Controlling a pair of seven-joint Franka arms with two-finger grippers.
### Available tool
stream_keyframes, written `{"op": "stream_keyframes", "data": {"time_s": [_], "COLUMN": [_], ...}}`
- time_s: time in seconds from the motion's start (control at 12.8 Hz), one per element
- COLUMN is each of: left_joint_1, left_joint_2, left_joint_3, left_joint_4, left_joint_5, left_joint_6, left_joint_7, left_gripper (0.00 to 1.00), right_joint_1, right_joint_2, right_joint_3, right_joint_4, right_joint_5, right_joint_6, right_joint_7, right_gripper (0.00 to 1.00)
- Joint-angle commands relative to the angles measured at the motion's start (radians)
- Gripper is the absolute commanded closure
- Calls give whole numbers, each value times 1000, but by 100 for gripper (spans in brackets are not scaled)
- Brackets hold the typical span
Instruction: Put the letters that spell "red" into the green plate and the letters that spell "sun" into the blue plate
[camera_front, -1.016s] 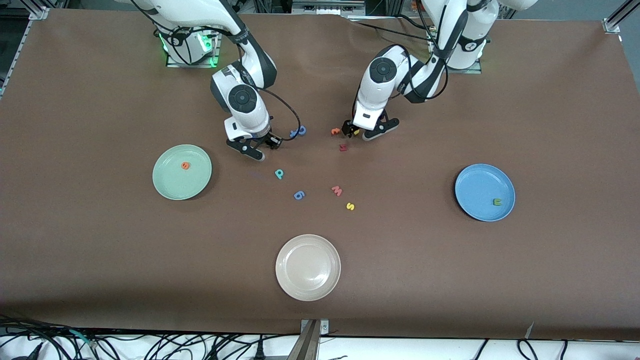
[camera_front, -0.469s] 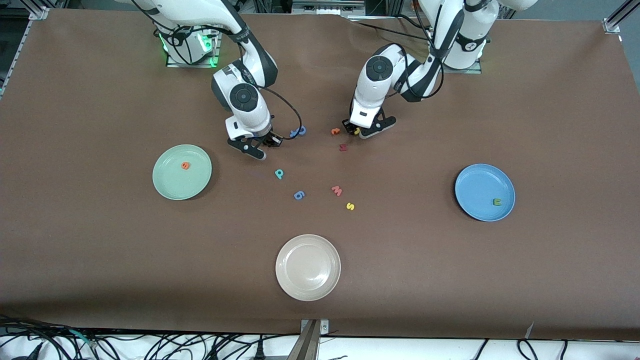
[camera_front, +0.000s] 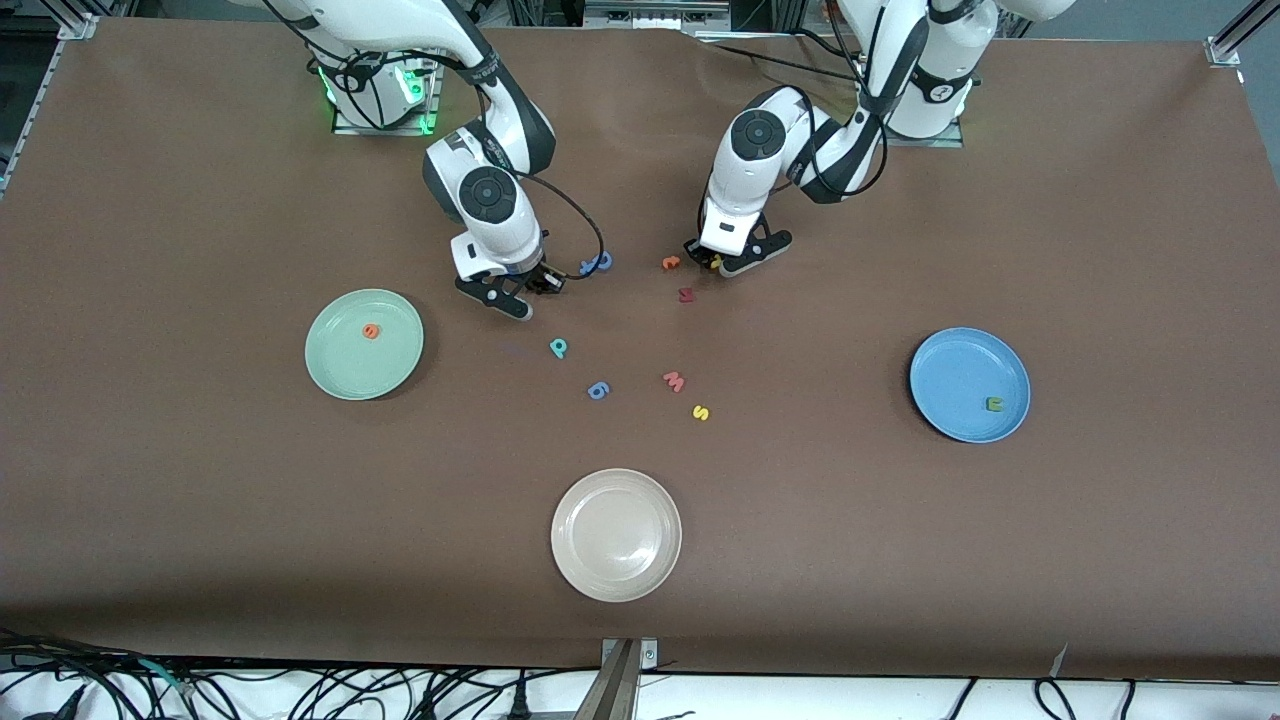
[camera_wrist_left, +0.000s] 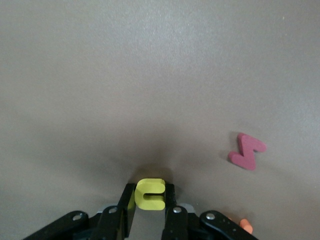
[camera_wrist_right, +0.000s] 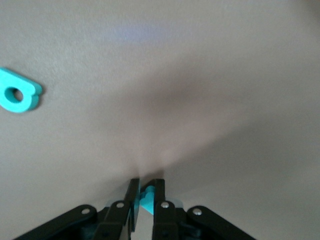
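At the table surface, my left gripper (camera_front: 712, 263) (camera_wrist_left: 150, 196) is shut on the yellow arch-shaped letter (camera_wrist_left: 150, 193). My right gripper (camera_front: 543, 285) (camera_wrist_right: 145, 192) is shut on the thin teal "r" (camera_wrist_right: 149, 201), also low at the table. The teal "d" (camera_front: 558, 347) (camera_wrist_right: 18, 96) lies nearer the front camera than the right gripper. The orange "e" (camera_front: 371, 331) lies in the green plate (camera_front: 340, 370). The green U-shaped letter (camera_front: 994, 404) lies in the blue plate (camera_front: 950, 370). The yellow "s" (camera_front: 701, 412) lies mid-table.
An orange letter (camera_front: 671, 263) and a dark red letter (camera_front: 686, 295) (camera_wrist_left: 247, 151) lie close by the left gripper. Two blue letters (camera_front: 596, 264) (camera_front: 598, 390) and a pink "w" (camera_front: 674, 381) lie mid-table. A cream plate (camera_front: 600, 570) stands near the front edge.
My left gripper has closed from open onto the yellow arch-shaped letter. My right gripper has finished closing on the teal "r". Both arms have hardly moved.
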Motion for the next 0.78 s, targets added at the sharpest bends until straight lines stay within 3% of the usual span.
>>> {"op": "stream_keyframes", "data": {"time_s": [0.0, 0.23, 0.47, 0.7], "left_joint_1": [66, 202, 353, 495], "left_joint_2": [-48, -59, -43, -33], "left_joint_3": [15, 42, 52, 82], "left_joint_4": [26, 133, 281, 368], "left_joint_5": [6, 9, 10, 12], "left_joint_6": [-59, -96, -344, -495], "left_joint_7": [52, 128, 311, 598], "left_gripper": [95, 95, 94, 94], "right_joint_1": [11, 12, 11, 8], "right_joint_2": [-60, -103, -108, -102], "right_joint_3": [-69, -190, -314, -391], "right_joint_4": [26, 69, 69, 69], "right_joint_5": [0, 0, 2, 5], "right_joint_6": [-110, -267, -273, -268], "right_joint_7": [-99, -331, -586, -775], "right_gripper": [94, 94, 94, 93]}}
